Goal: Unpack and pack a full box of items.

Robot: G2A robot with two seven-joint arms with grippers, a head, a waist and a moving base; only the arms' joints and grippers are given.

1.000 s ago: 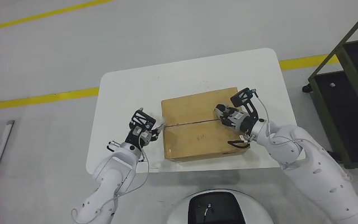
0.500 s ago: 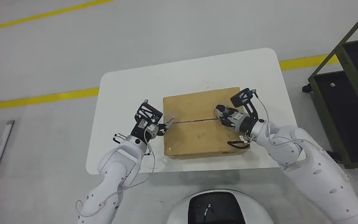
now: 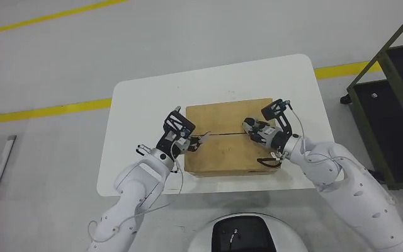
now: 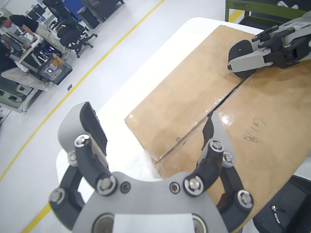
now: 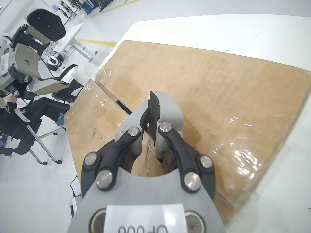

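Observation:
A closed brown cardboard box [image 3: 230, 138] lies in the middle of the white table [image 3: 138, 107], its two top flaps meeting at a taped centre seam [image 3: 223, 133]. My left gripper [image 3: 196, 140] is open at the box's left end, one fingertip [image 4: 211, 124] held above the seam and the other finger [image 4: 93, 124] off the box over the table. My right gripper [image 3: 247, 128] is shut with nothing in it, its tips [image 5: 153, 109] pressed onto the seam toward the right end of the box [image 5: 206, 90]. The box [image 4: 184, 93] hides whatever is inside.
A dark green metal cart [image 3: 378, 94] stands just past the table's right edge. Yellow floor lines [image 3: 50, 110] run behind the table. Bare tabletop lies to the left of and behind the box.
My left gripper has moved right and away from me, from beside the box's left edge up to above the seam. The box has shifted slightly to the right. The right gripper has kept still.

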